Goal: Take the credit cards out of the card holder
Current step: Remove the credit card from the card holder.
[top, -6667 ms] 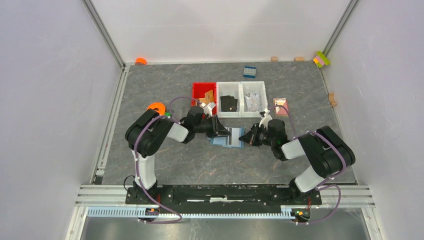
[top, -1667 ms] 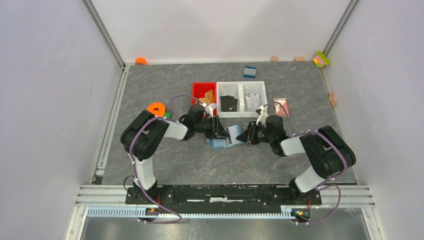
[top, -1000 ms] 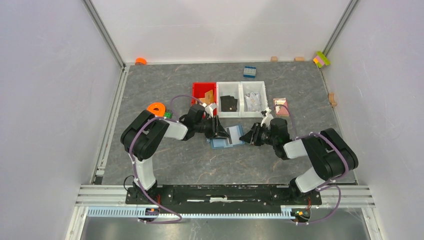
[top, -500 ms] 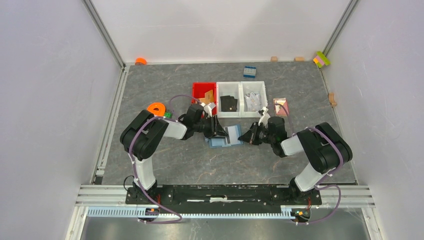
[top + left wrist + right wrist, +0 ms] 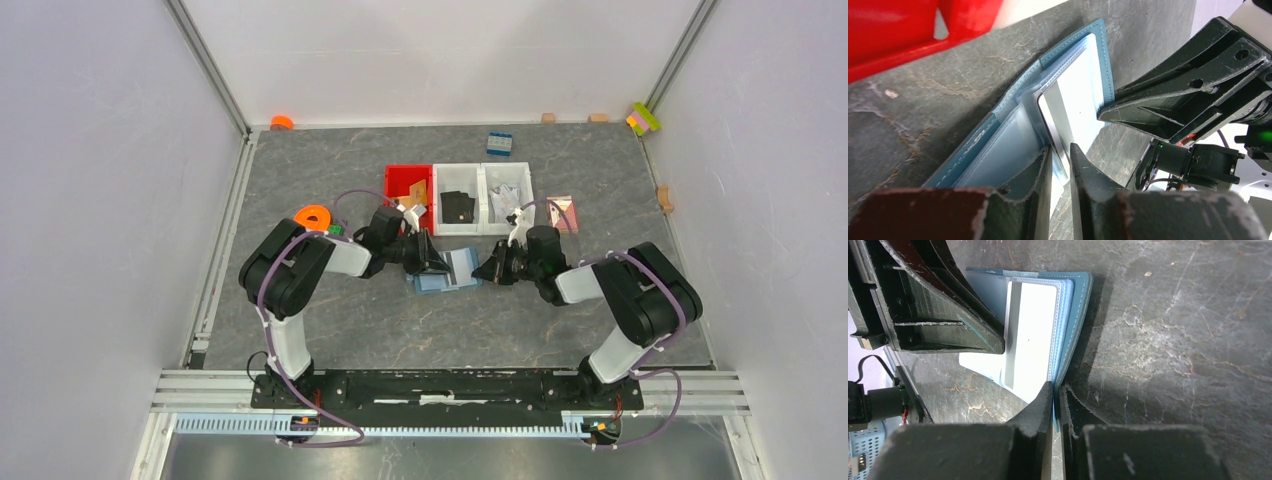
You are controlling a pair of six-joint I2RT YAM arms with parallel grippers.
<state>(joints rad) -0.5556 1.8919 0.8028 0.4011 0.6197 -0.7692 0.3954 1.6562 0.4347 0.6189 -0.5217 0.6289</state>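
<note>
The steel-blue card holder lies open on the table between my two grippers, its clear sleeves up. A silvery-grey credit card with a dark stripe lies in it. In the left wrist view my left gripper is part open around the near edge of that card, over the holder's pale-blue inside. In the right wrist view my right gripper is shut on the holder's right cover edge, with the card just left of it. In the top view the left gripper and the right gripper face each other.
A red bin holding a tan card, a white bin holding a black card and a second white bin stand just behind the holder. An orange ring, a dark-blue brick and a pink packet lie around.
Both grippers and the open card holder have shifted slightly left and toward the bins. The grips look the same.
</note>
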